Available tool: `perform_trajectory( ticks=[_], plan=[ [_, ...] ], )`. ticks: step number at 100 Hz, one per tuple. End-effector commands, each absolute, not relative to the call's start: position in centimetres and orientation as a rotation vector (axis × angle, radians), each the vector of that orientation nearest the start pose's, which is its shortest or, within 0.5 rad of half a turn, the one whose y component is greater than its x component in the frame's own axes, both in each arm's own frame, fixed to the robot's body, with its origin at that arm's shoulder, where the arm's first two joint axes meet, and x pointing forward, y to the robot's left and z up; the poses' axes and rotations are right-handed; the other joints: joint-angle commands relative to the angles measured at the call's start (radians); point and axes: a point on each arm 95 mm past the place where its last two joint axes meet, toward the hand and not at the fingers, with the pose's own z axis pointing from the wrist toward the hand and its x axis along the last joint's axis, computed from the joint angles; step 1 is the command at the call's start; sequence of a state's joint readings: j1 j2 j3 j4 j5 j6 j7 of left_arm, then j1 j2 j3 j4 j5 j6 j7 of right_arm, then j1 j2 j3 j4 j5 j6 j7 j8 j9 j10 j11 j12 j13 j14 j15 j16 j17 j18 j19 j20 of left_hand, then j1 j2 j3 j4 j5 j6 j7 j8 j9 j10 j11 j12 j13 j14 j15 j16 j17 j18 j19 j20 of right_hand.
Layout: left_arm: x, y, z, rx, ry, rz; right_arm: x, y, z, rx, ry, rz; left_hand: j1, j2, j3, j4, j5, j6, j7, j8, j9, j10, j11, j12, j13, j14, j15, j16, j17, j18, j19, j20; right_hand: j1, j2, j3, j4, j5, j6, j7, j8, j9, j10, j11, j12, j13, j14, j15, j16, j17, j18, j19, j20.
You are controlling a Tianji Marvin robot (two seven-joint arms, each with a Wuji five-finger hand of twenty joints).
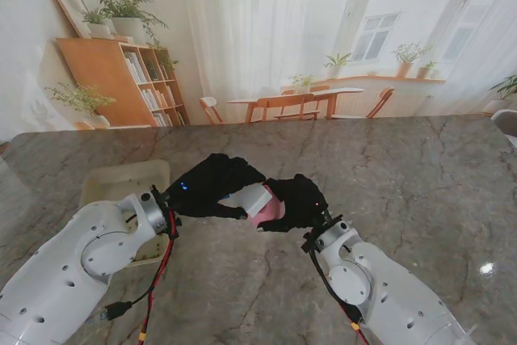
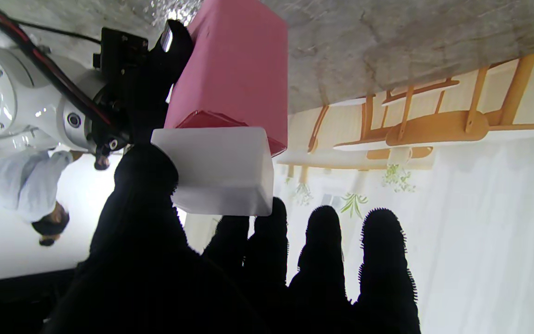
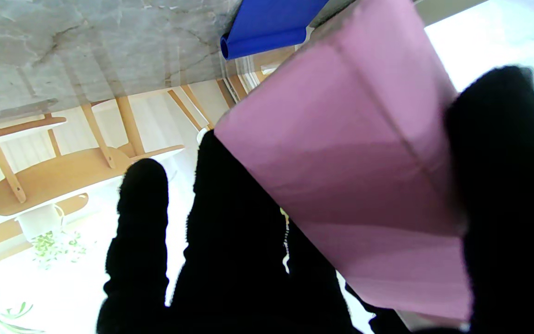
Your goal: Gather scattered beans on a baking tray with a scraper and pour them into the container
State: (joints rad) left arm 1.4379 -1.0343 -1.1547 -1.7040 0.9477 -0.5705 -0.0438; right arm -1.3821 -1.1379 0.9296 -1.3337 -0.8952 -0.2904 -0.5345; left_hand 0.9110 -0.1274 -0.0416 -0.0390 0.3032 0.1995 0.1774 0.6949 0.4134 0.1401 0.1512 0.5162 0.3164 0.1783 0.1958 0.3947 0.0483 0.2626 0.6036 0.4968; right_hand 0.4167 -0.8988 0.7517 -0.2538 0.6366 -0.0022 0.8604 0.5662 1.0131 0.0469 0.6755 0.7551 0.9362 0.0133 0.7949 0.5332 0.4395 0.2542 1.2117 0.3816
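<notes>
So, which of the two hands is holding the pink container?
The right hand, on the right in the stand view: its fingers wrap the pink container. The left hand is still open around the white scraper, close beside it.

Marble table [image 1: 404, 191], distant bookshelf [image 1: 121, 78]

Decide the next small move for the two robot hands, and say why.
Probably close the left robot hand on the white scraper: the hand is still open around it at the mouth of the pink container gripped by the right robot hand.
</notes>
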Motion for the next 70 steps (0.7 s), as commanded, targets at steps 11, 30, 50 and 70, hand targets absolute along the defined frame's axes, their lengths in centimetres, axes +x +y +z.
perform_trajectory(
  ticks=[11, 30, 50, 70],
  plan=[
    [39.1, -7.1, -25.2, -0.6, 1.845, -1.967, 40.3, 7.2, -34.1, 0.942, 1.337, 2.037, 0.052, 0.004, 0.02, 0.0, 0.098, -0.078, 0.105, 0.156, 0.186, -0.13, 0.168, 0.225, 0.145, -0.066, 0.074, 0.124, 0.047, -0.043, 0.095, 0.089, 0.29, 0.176, 0.207, 0.1, 0.05, -0.301, 0.192, 0.047, 0.056, -0.164, 0.131, 0.048, 0.01, -0.052, -0.011, 0.007, 0.001, -0.005, -0.009, -0.008],
    [39.0, -8.0, -25.6, -0.663, 1.783, -1.972, 40.1, 7.2, -34.0, 0.942, 1.325, 2.036, 0.019, 0.048, 0.012, 0.0, 0.164, -0.062, 0.193, 0.235, 0.307, -0.156, 0.54, 0.575, 0.247, -0.039, 0.266, 0.394, 0.067, -0.045, 0.194, 0.166, 0.294, 0.172, 0.212, 0.1, 0.051, -0.293, 0.192, 0.048, 0.057, -0.156, 0.132, 0.05, 0.011, -0.047, -0.005, 0.012, 0.001, -0.001, -0.006, -0.007],
    [38.3, -9.2, -25.8, -0.749, 1.707, -1.924, 40.0, 7.3, -34.0, 0.945, 1.309, 2.036, -0.031, 0.087, 0.007, 0.001, 0.207, -0.02, 0.265, 0.249, 0.438, -0.177, 0.897, 0.778, 0.305, -0.021, 0.528, 0.588, 0.098, 0.003, 0.31, 0.263, 0.294, 0.168, 0.215, 0.099, 0.053, -0.286, 0.191, 0.047, 0.059, -0.15, 0.133, 0.05, 0.011, -0.044, 0.002, 0.016, 0.0, 0.003, -0.001, -0.006],
    [37.6, -10.3, -25.9, -0.814, 1.659, -1.859, 40.0, 7.3, -34.0, 0.947, 1.299, 2.037, -0.04, 0.092, 0.007, 0.003, 0.24, 0.026, 0.252, 0.229, 0.552, -0.192, 1.112, 0.817, 0.376, -0.02, 0.743, 0.654, 0.133, 0.031, 0.433, 0.332, 0.294, 0.166, 0.217, 0.098, 0.054, -0.285, 0.191, 0.048, 0.061, -0.15, 0.134, 0.05, 0.012, -0.042, 0.005, 0.017, 0.0, 0.003, 0.0, -0.006]
  ],
)
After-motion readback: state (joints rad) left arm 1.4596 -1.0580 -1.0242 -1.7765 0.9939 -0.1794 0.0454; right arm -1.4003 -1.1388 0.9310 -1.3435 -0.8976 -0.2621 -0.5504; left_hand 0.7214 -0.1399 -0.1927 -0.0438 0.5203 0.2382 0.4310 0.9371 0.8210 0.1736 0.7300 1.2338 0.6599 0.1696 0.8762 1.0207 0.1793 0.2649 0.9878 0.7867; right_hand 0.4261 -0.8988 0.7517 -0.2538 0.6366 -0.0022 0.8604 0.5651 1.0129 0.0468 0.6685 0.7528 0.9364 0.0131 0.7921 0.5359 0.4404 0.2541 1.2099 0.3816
